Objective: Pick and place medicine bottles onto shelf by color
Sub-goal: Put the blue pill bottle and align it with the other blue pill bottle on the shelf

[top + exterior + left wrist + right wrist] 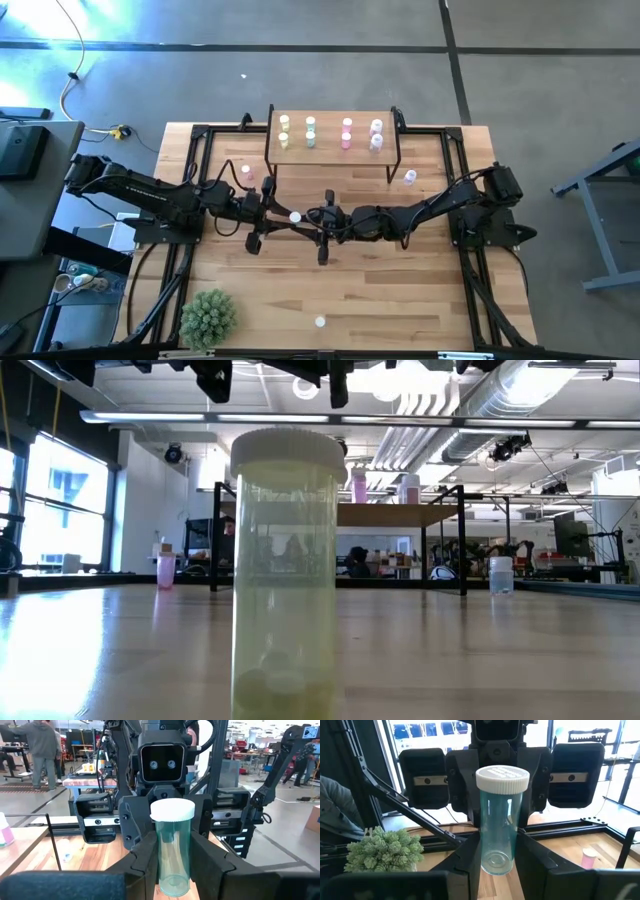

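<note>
Both grippers meet at the table's middle, the left gripper (268, 222) and right gripper (318, 224) pinching one green bottle (295, 216), shelf (333, 150) at 12 o'clock.

Translucent teal plastic bottle (173, 851), smooth and glossy walls; white cap ribbed round its edge, matt.

Left pincer (268, 218) and right pincer (322, 216): dark matt plastic-looking fingers (209, 865), smooth faces.

Pale wood-plank table (380, 290): visible grain, satin sheen in the low view.

Small light-wood shelf board (327, 148) on thin black metal legs, matt.

Yellowish clear plastic bottle (286, 575) close to the low camera, glossy.

Spiky green potted plant (385, 850): rough, matt.
</note>
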Robot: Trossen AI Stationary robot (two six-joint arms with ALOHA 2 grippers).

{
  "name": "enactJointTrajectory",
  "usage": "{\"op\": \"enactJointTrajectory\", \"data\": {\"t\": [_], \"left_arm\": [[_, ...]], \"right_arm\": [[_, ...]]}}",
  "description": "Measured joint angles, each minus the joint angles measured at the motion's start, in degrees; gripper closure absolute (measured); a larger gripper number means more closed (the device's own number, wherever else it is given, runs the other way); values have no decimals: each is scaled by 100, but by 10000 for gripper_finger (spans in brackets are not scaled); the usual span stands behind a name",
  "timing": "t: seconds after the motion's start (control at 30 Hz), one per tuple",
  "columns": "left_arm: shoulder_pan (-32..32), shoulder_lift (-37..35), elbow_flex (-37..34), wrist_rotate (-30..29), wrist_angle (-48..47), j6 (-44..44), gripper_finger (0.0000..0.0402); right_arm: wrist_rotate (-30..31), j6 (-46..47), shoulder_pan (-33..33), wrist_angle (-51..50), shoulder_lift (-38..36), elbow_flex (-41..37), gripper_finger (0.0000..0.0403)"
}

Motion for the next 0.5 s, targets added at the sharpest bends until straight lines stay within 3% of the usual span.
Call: {"op": "enactJointTrajectory", "data": {"t": [0.5], "left_arm": [[-2, 0, 0, 2, -14, -4, 312]], "right_arm": [[0, 3, 0, -25, -2, 0, 307]]}}
